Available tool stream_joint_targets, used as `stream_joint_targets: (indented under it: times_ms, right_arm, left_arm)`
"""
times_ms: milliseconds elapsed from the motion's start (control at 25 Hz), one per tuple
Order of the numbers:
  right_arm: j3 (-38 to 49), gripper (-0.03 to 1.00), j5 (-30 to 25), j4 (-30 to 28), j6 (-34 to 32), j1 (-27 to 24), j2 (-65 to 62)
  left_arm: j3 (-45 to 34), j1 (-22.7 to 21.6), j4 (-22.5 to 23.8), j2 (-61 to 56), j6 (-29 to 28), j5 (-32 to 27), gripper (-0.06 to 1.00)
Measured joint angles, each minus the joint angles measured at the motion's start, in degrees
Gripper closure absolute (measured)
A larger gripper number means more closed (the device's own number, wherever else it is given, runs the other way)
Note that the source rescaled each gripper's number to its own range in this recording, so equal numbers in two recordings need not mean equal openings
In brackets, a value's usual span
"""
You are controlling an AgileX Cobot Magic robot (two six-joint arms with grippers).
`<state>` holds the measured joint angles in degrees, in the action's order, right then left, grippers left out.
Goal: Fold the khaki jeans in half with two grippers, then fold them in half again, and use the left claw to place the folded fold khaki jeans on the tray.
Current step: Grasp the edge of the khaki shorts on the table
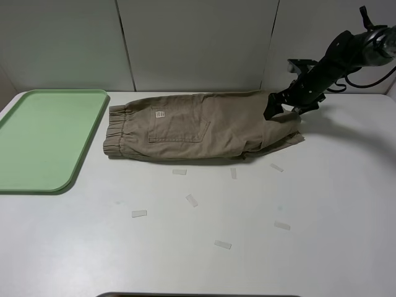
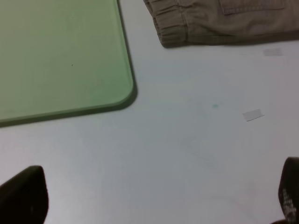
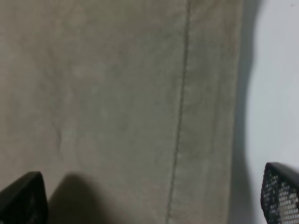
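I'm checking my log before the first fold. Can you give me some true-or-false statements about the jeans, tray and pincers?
1. The khaki jeans lie on the tray. False: they lie on the table, beside it.
2. The waistband end faces the tray. True.
3. The right pincer hangs open over the leg end. True.
4. The left pincer grips the waistband. False: it is open over the table.
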<state>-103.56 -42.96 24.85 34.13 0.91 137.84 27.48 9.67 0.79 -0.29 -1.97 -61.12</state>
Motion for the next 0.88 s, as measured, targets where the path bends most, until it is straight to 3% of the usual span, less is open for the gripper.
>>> stream_joint_targets:
  times_ms: [480,600,800,880]
  right_arm:
    - [-0.17,0.00,-12.10,10.71,0.00,1.03,0.03]
    - [-0.17,0.21,-13.27,10.53,0.00,1.03,0.23]
    - [-0.17,0.85,-14.49,6.29,0.00,1.03,0.30]
    - [-0.17,0.96,-15.49,4.07,-0.32,1.22,0.30]
  left_arm:
    - [0.00,0.00,0.00,0.00,0.00,0.00,-0.05]
    - [0.00,0.00,0.00,0.00,0.00,0.00,-0.05]
    - [0.00,0.00,0.00,0.00,0.00,0.00,-0.05]
    - [0.00,0.00,0.00,0.00,0.00,0.00,-0.05]
